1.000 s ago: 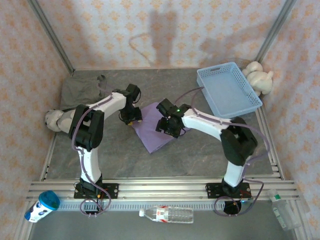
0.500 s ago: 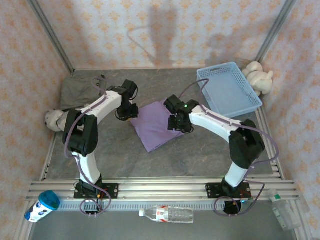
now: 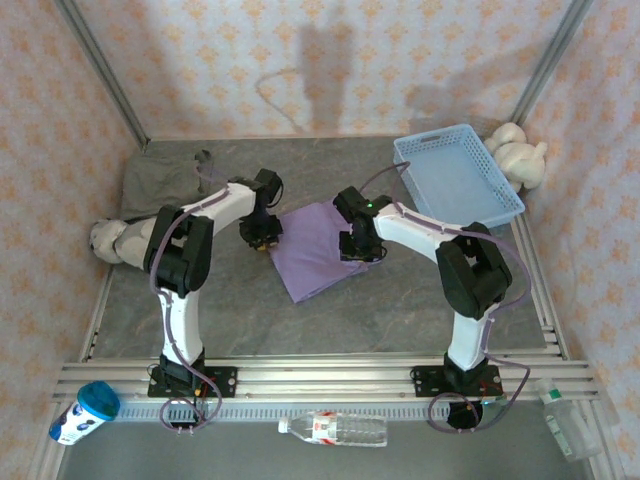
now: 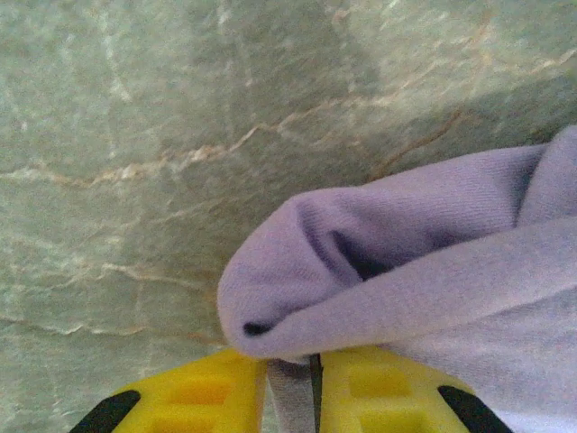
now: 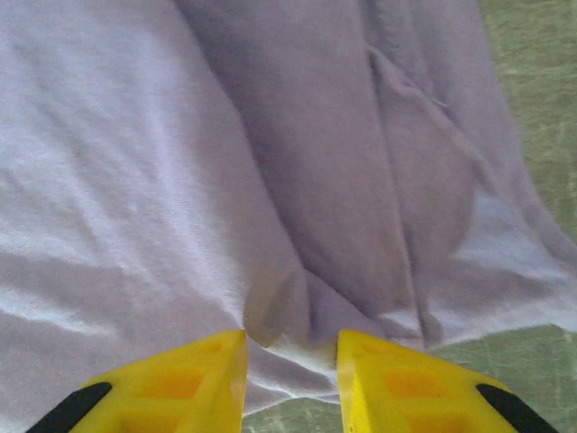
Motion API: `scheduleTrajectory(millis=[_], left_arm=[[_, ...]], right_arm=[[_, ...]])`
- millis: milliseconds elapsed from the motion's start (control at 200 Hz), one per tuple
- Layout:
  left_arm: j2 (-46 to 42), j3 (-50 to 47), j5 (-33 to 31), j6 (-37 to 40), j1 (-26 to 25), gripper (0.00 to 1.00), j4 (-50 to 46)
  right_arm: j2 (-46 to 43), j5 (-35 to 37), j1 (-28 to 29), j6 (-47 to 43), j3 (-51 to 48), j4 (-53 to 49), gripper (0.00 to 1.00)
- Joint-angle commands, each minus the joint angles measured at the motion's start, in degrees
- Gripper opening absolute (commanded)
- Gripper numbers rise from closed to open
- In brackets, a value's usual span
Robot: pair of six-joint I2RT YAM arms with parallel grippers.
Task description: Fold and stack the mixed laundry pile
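Grey marbled tabletop (image 3: 400, 310) w/ clothes and a basket on it. Lavender T-shirt (image 3: 310, 255) is folded into a rough rectangle at centre, btwn the two arms. Grey-olive garment (image 3: 165, 180) lies spread in the back-left corner, well apart from the shirt. Light blue mesh basket (image 3: 455, 185) at back right, tilted diagonally. Beige plush toys (image 3: 520, 155) just beside the basket's far corner; another plush (image 3: 108, 240) at the left edge. L pincer (image 3: 262, 238) at the shirt's left edge: wrist view has it (image 4: 293, 388) part open at a fold of lavender cloth. R pincer (image 3: 358, 250) on the shirt's right side; wrist view (image 5: 290, 361) has fingers partly apart w/ a pucker of cloth btwn them, can't tell if gripped.
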Motion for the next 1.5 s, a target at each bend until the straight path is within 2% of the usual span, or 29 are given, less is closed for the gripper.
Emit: scheduleTrajectory(millis=[0,90,190,220,335,565,726,831,971,1126,1256,1456,1496], left_arm=[[2.74,1.88,-3.06,-1.76,-0.69,0.21,-1.47],[3.72,2.38,-3.78,-1.85,-0.69,0.21,-2.33],[4.2,2.69,-4.43,-1.43,-0.78,0.2,-3.12],[4.31,2.85,-4.59,-1.26,-0.78,0.2,-3.37],[4.78,3.83,-5.16,-0.37,-0.85,0.21,-4.51],[4.88,9.43,-5.14,1.53,-3.5,0.27,-9.85],[2.94,10.03,-4.57,-0.8,-6.5,0.34,-9.56],[3.19,10.66,-3.71,-2.09,-7.72,0.37,-9.12],[2.71,10.99,-4.72,-2.29,-8.51,0.39,-9.67],[1.26,10.43,-7.64,-1.43,-8.38,0.4,-10.98],[-1.97,9.87,-8.82,-0.88,-8.38,0.42,-11.59],[-12.2,3.82,-7.88,-1.06,-8.42,0.52,-9.59],[-13.92,2.28,-7.49,-1.29,-8.51,0.52,-9.49]], right_arm=[[0.93,-2.35,-0.23,-0.96,-0.23,0.99,0.24],[-0.12,-1.56,-1.26,-1.06,-0.1,0.48,0.05],[-2.62,-0.2,-2.91,-1.82,0.8,-1.03,0.04],[-3.59,-0.18,-3.4,-2.26,0.85,-1.35,0.0],[-6.67,-1.39,-4.86,-3.89,1.46,-2.52,0.0],[-10.58,4.32,-7.77,-7.01,1.43,-5.53,0.0],[-8.3,3.41,-11.22,-8.31,-1.63,-1.88,0.0],[-3.92,3.23,-12.37,-9.5,-2.49,0.91,0.0],[1.67,-0.39,-12.9,-9.66,-1.64,0.98,0.0],[0.43,-3.49,-12.73,-8.46,-4.87,1.7,0.0],[-1.84,-6.89,-11.12,-5.63,-8.65,0.75,0.0],[-7.11,-16.9,-1.92,4.43,-12.05,3.58,0.0],[-8.45,-17.36,-1.14,5.98,-11.53,3.61,0.07]])
